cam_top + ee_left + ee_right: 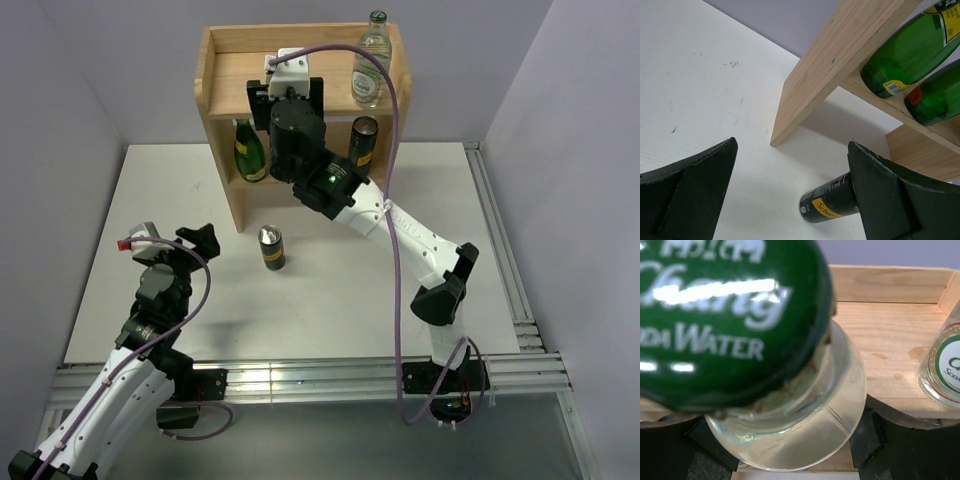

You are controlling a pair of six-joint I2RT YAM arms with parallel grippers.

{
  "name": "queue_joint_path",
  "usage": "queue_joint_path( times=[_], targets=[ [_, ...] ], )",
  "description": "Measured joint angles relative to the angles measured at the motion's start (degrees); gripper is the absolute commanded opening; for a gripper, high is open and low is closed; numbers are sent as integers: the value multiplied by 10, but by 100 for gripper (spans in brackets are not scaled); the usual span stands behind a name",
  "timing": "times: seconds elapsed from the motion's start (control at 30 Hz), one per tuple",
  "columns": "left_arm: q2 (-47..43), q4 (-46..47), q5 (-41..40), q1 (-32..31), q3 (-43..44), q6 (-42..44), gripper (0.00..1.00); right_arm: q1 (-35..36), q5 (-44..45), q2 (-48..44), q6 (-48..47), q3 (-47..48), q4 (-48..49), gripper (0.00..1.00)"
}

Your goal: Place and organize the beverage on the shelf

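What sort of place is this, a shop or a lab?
Probably a lab robot cell: a flat white table on aluminium rails, plain grey-lilac walls closing it in, and one small light-wood shelf as a prop.

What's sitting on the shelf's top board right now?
One clear glass bottle stands at its right end. The right gripper grips a second clear bottle over the top board; its base is hidden, so contact with the wood cannot be told.

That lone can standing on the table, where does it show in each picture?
Top external: can in the middle of the table, in front of the shelf.
Left wrist: can at bottom centre, below the shelf.
Right wrist: not in it.
Shared landmark: the shelf, seen in all three.
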Motion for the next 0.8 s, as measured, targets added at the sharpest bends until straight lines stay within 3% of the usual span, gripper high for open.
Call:
queue_joint_path(
  times=[0.4, 0.8],
  targets=[
    [-2, 0, 0, 0, 0, 0, 99, -81, -16, 9, 16, 11, -8, 0],
    [-2, 0, 0, 0, 0, 0, 99, -96, -17, 9, 32, 14, -16, 0]
  ],
)
